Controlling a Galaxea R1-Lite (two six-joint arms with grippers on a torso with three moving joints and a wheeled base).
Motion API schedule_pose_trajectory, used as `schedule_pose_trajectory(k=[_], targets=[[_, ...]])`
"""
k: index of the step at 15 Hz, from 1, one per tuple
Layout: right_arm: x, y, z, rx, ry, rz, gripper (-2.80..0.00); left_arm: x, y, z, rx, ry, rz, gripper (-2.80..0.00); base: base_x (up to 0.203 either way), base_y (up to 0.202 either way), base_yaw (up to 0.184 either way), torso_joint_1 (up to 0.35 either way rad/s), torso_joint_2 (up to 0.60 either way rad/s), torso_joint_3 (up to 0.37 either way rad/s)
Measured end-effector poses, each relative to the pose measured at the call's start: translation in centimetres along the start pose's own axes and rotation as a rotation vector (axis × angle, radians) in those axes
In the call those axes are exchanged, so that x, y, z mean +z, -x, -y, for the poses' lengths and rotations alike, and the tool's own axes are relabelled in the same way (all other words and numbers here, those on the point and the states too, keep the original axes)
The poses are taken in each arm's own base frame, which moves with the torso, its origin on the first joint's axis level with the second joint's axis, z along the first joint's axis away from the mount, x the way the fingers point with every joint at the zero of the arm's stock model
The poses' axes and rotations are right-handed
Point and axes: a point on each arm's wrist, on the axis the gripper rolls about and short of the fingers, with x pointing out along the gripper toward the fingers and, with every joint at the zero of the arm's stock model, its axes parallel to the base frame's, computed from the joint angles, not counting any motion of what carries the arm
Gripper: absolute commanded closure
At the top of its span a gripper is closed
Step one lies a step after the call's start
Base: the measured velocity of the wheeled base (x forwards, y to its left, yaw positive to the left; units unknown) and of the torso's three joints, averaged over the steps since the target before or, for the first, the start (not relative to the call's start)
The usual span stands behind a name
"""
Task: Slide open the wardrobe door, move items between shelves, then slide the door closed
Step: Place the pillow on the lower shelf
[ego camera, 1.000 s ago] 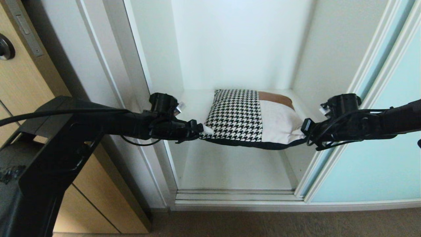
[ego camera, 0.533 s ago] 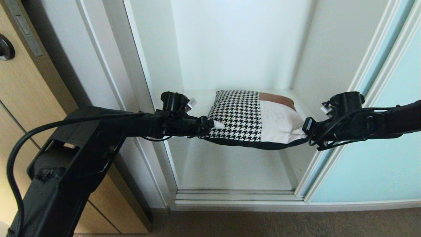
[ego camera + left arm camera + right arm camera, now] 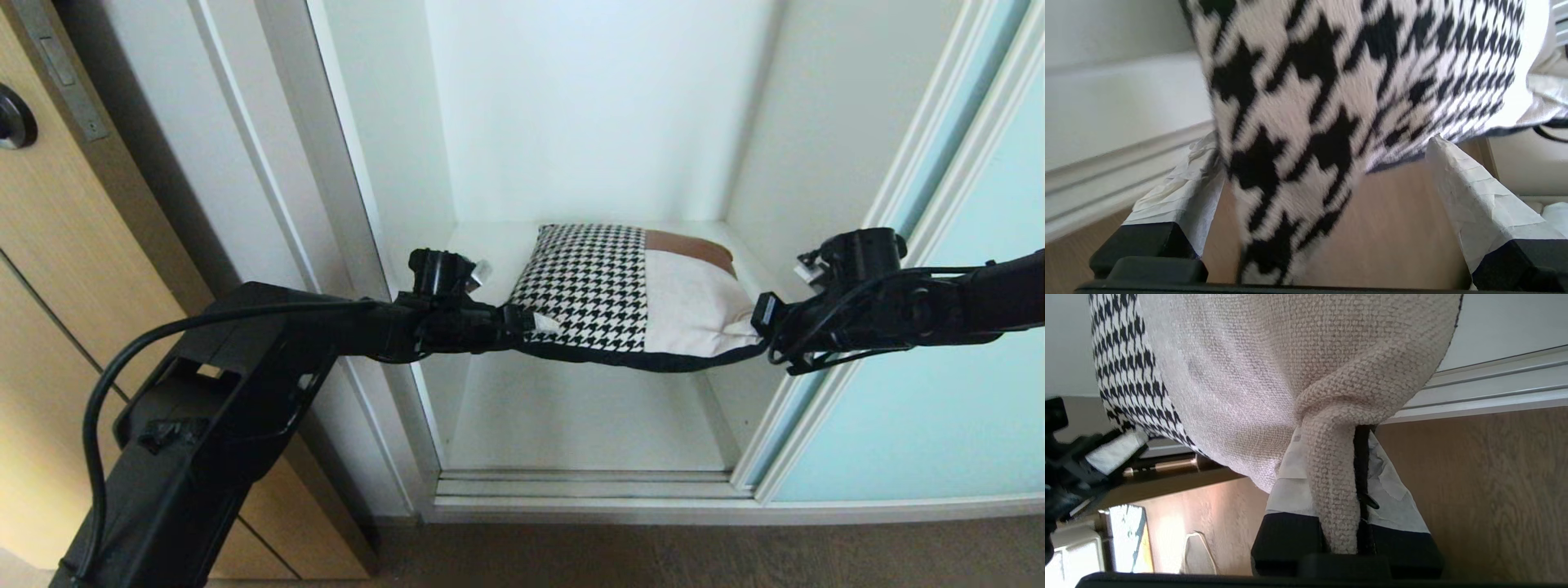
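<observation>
No readable text, labels, brands, numbers or signs in any view.
</observation>
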Motion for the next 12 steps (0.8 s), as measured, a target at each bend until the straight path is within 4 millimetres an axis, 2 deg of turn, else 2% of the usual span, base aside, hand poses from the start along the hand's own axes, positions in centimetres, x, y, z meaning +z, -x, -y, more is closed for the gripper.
schedule_pose_trajectory(k=[4, 5, 6, 12], targets=[[-0.30, 0.09, 0.34, -0.007, 0.013, -0.009, 0.00, 0.32, -0.03, 0.08, -0.008, -0.019, 0.031, -2.80, 0.000, 0.000, 0.000, 0.000, 0.00, 0.000], [-0.34, 0.08, 0.37, -0.007, 0.013, -0.010, 0.00, 0.48, 0.02, 0.19, -0.011, -0.027, 0.042, -0.25, 0.000, 0.000, 0.000, 0.000, 0.00, 0.000], [-0.34, 0.08, 0.37, -0.007, 0.013, -0.011, 0.00, 0.60, 0.07, 0.25, -0.012, -0.033, 0.050, 0.00, 0.000, 0.000, 0.000, 0.000, 0.00, 0.000], [-0.35, 0.09, 0.26, 0.014, 0.015, -0.023, 0.00, 1.04, 0.27, 0.43, 0.042, -0.044, 0.098, 0.00, 0.000, 0.000, 0.000, 0.000, 0.00, 0.000]])
